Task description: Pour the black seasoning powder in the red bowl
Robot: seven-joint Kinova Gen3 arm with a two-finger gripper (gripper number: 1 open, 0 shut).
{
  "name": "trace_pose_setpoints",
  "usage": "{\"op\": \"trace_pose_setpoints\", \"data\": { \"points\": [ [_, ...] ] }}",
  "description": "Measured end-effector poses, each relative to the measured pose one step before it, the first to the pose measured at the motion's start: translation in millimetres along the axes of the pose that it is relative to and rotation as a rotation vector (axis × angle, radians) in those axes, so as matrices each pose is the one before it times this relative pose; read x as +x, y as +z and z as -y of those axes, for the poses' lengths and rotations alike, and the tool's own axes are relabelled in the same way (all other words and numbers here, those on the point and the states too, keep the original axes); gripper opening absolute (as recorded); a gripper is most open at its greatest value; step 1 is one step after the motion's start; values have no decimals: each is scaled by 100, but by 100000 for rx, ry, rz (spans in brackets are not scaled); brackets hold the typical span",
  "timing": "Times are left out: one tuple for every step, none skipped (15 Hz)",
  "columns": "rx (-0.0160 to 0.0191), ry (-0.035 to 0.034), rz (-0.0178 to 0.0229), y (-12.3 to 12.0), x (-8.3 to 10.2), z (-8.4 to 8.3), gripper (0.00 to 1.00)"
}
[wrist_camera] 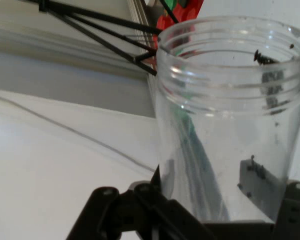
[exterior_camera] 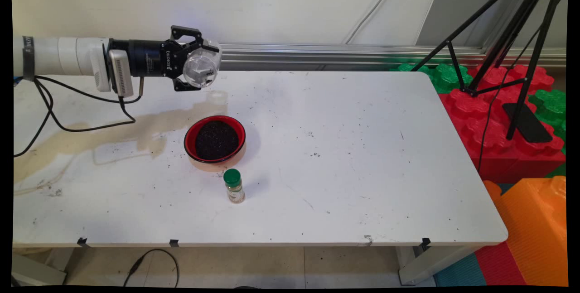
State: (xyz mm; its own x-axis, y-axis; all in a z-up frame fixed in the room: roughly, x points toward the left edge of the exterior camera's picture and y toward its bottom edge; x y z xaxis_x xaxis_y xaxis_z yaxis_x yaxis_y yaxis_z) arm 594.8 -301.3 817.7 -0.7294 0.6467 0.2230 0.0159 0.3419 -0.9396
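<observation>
gripper (exterior_camera: 199, 66) clamps clear jar (wrist_camera: 230, 120), seemingly empty.

Red bowl (exterior_camera: 215, 139) of dark grains, green-capped spice bottle (exterior_camera: 234, 186), tripod (exterior_camera: 507, 35)

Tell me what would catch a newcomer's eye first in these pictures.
First, the gripper, held level above the table's far left part and shut on a clear plastic jar that lies on its side, almost empty but for a few dark specks. Next, the red bowl of dark granules below it on the table, with a small green-capped spice bottle standing just in front. The arm's brownish shadow spreads left of the bowl.
</observation>
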Motion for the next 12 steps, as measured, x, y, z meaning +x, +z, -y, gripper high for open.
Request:
{"op": "trace_pose_setpoints", "data": {
  "points": [
    [-559,-4299,250,-111,-41,-10,0],
    [-660,-4667,337,-132,-56,-33,0],
    [-574,-4379,330,-100,-73,-19,0],
    [-335,-2871,232,-62,-55,-7,0],
    [-503,-4384,296,-77,-94,-6,0],
    [-662,-5982,293,-84,-136,1,0],
    [-460,-4239,162,-50,-117,18,0],
    [-509,-4169,65,-48,-113,28,0],
    [-567,-4554,-22,-30,-120,59,0],
    [-540,-4343,-11,-7,-115,79,0],
    [-442,-3651,-50,14,-94,87,0],
    [-229,-2297,-47,13,-58,67,0]
  ]
}}
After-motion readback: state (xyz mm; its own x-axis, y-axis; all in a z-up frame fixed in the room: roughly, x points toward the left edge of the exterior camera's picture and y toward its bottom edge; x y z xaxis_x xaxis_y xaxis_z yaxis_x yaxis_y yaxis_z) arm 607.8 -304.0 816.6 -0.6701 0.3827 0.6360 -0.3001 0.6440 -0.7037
